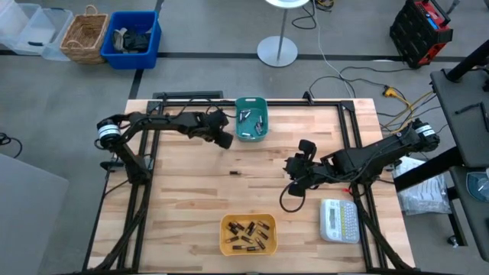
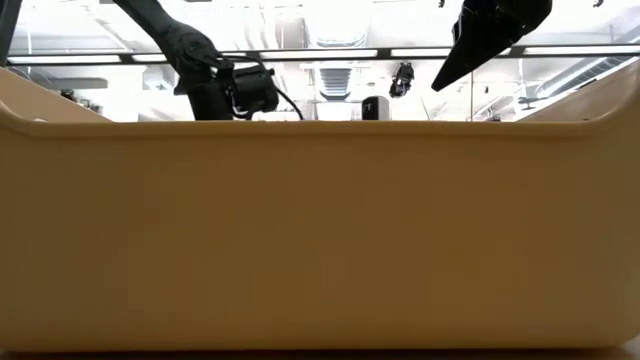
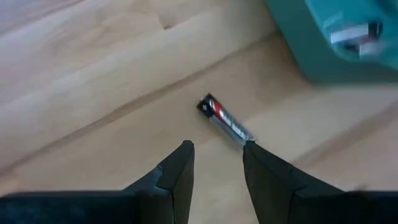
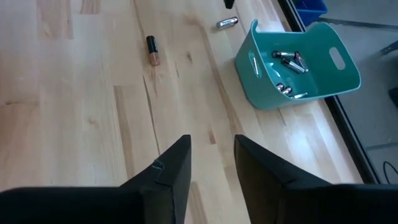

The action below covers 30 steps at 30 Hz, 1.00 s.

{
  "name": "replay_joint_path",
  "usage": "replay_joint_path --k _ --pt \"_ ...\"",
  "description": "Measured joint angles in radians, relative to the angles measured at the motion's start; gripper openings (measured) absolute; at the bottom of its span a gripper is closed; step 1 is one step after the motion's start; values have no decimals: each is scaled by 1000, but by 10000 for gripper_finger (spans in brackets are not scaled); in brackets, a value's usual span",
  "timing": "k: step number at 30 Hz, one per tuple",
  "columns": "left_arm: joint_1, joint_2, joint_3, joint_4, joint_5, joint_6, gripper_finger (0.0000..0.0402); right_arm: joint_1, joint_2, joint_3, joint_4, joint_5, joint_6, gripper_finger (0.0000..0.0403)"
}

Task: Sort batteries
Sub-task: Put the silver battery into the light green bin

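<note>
The light wooden desk [image 1: 191, 198] fills the middle of the high view, on a grey floor; at the frame's upper left stand a blue bin [image 1: 134, 37], a wicker basket [image 1: 84, 34] and clear tubs.

The sorting looks well advanced. The yellow bin [image 1: 248, 234] at the lower middle holds a layer of batteries [image 1: 246, 232], and the teal bin [image 1: 250, 118] at the upper middle holds several silvery ones. Few remain loose: a brown-and-black battery [image 4: 152, 50] lies on bare wood near the desk's centre, and a silver battery with a red band [image 3: 225, 122] lies just beside the teal bin.

The left gripper [image 3: 217, 163] sits left of the teal bin, released and empty, its fingers parted with the red-banded cell just ahead of one tip. The right gripper [image 4: 211, 158] hangs right of centre, also parted and holding nothing.

A white label maker [image 1: 339, 219] rests at the desk's lower right, clear of both bins. Nothing blocks either loose cell, though the teal bin's wall is close beside the silver one. In the low view the yellow bin's wall hides nearly everything.
</note>
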Motion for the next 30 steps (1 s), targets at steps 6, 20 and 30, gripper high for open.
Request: replay_joint_path --k 6,20,30 --pt "0 0 4 22 -53 -144 118 0 0 0 1 0 -6 116" --pt "1 34 -1 116 -55 -169 118 0 0 -1 2 0 -8 95" --pt "1 82 -1 141 -63 -177 118 0 0 -2 1 0 -16 112"
